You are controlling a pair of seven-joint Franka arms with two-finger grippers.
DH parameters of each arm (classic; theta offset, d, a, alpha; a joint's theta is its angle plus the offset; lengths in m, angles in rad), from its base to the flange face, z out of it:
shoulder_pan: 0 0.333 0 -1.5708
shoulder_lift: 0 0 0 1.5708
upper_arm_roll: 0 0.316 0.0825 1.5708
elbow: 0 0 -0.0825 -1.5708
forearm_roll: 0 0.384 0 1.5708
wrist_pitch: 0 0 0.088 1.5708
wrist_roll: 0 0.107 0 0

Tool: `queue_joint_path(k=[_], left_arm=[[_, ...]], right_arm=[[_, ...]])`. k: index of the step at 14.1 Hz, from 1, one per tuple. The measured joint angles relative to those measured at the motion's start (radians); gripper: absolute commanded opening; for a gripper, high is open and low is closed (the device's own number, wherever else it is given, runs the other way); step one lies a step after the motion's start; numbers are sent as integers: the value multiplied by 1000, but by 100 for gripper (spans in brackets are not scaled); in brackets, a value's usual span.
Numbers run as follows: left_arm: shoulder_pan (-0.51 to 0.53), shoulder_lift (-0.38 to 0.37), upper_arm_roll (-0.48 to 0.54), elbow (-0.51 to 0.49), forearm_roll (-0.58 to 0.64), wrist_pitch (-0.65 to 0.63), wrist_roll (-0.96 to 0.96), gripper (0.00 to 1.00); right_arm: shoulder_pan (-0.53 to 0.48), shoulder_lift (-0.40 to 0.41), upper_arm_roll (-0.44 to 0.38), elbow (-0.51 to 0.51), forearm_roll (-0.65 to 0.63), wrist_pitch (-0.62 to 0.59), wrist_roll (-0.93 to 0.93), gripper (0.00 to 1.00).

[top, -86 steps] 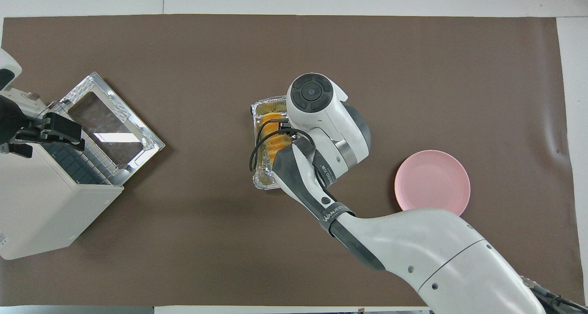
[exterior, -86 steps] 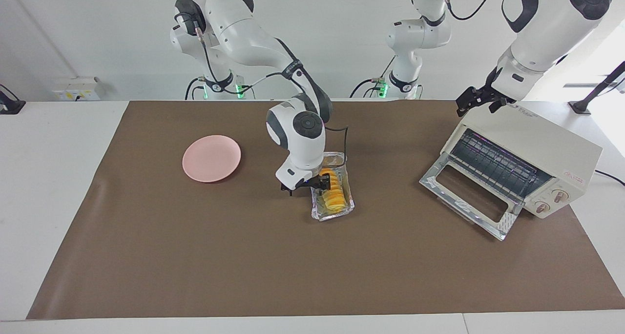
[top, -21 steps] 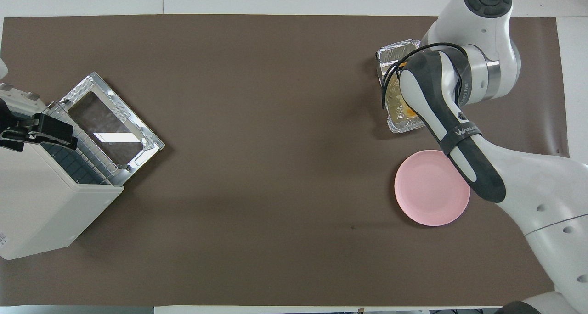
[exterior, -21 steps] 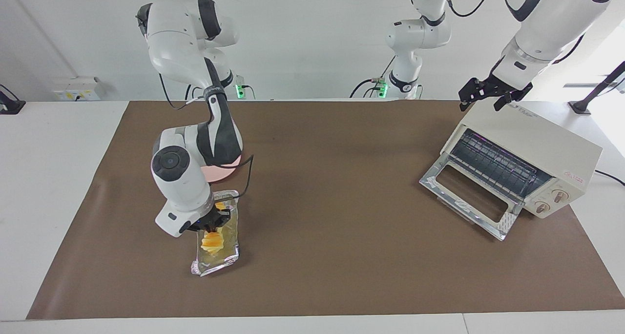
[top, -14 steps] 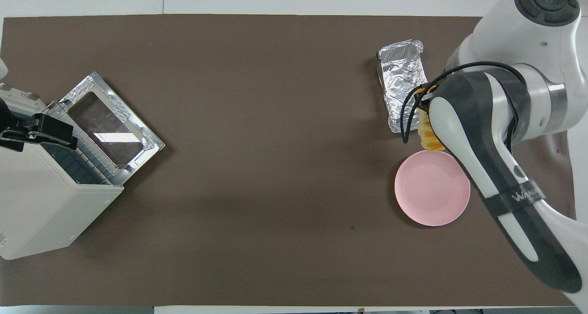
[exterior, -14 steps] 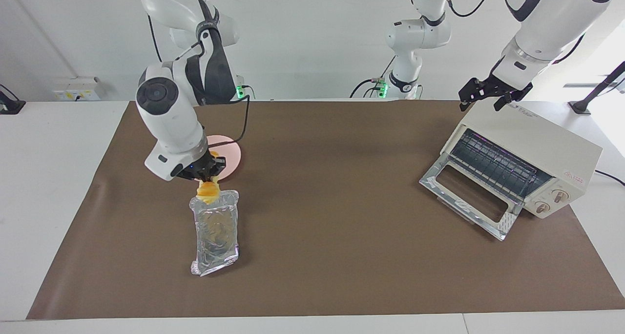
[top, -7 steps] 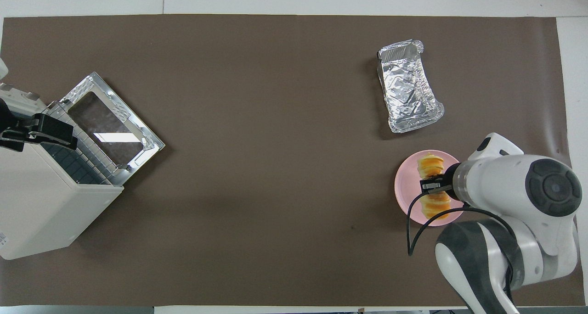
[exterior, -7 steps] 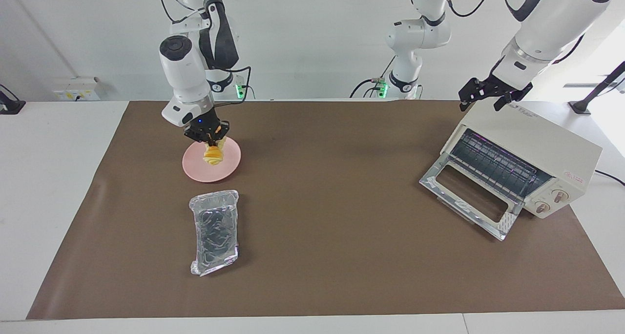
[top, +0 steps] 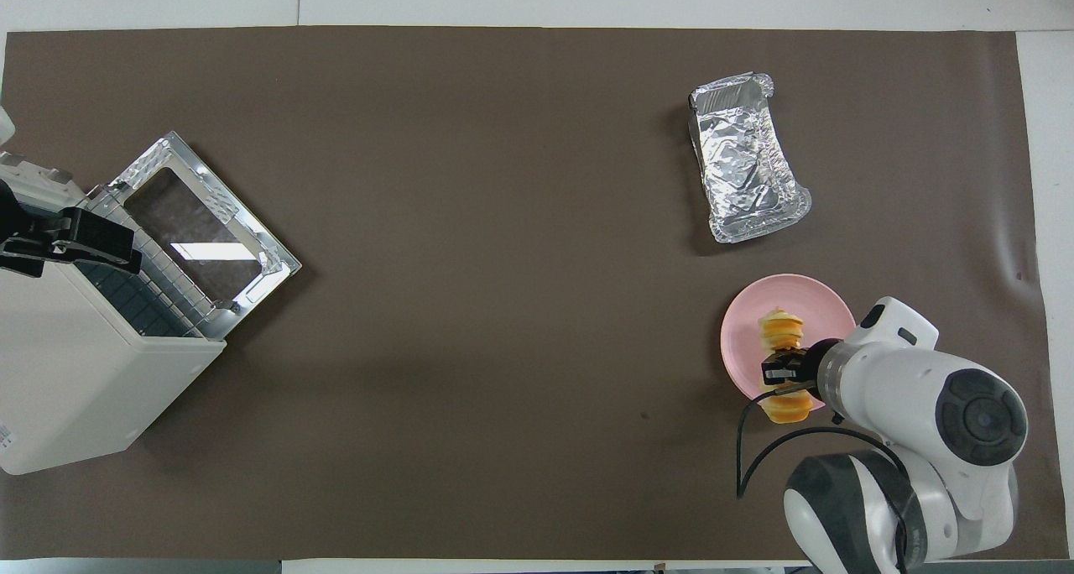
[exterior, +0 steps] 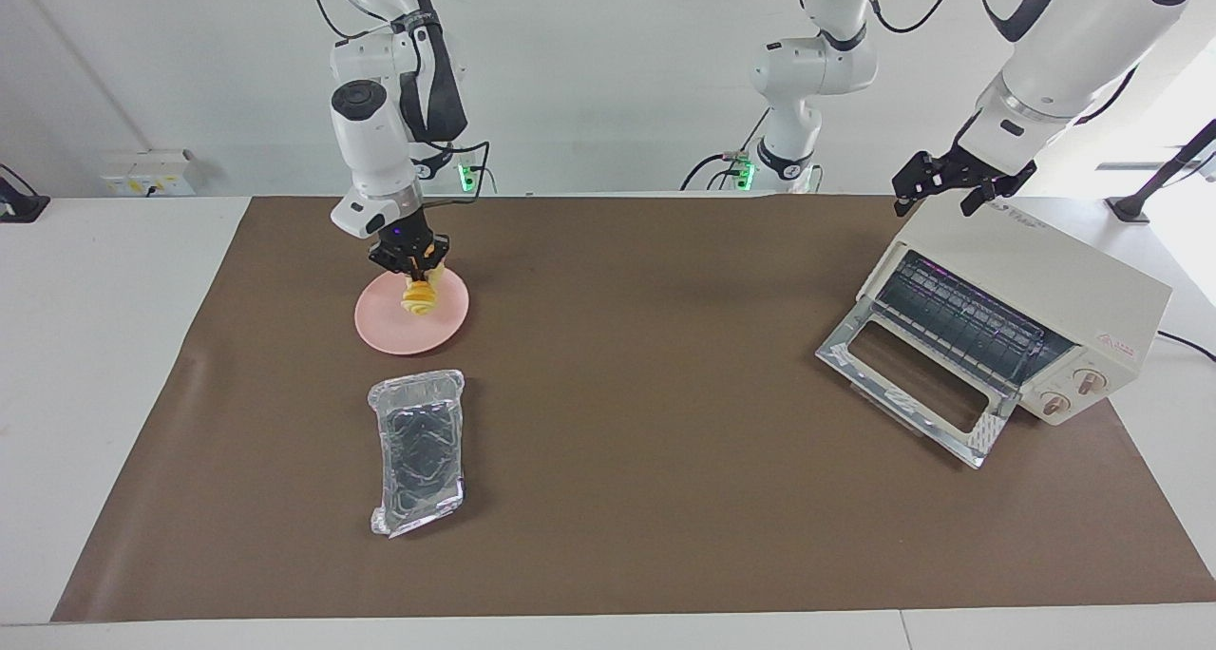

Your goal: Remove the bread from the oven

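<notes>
Facing view: right gripper (exterior: pixel 415 272) clamps bread (exterior: pixel 417 298) above plate (exterior: pixel 446 330); left gripper (exterior: pixel 946 186) spread over oven (exterior: pixel 1045 298).

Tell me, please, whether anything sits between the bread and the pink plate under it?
Nothing visible does. The right gripper holds the bread over the bare plate; the foil tray lies farther from the robots.

The right pincer (top: pixel 784 371) covers the middle of the bread (top: pixel 780 332), so the grip itself is hidden. From overhead, the oven (top: pixel 75 373) runs off the edge, and the left pincer (top: pixel 71 242) blocks part of its rack.
</notes>
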Motion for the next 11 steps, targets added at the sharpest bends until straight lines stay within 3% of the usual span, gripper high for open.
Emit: queue_joint_path(k=[7,8,9,10,11], left_arm=[[0,0,0,0,0,0,0,100],[0,0,0,0,0,0,0,100],[0,0,0,0,0,0,0,100],[0,0,0,0,0,0,0,100],[0,0,0,0,0,0,0,100]], right_arm=[[0,2,0,-6,1,4,-1,0],[0,3,0,-6,1,4,-1,8],[0,4,0,-3,1,4,-1,44],[0,5,0,0,1,4,-1,51],[0,7,0,5,1,4,-1,86]])
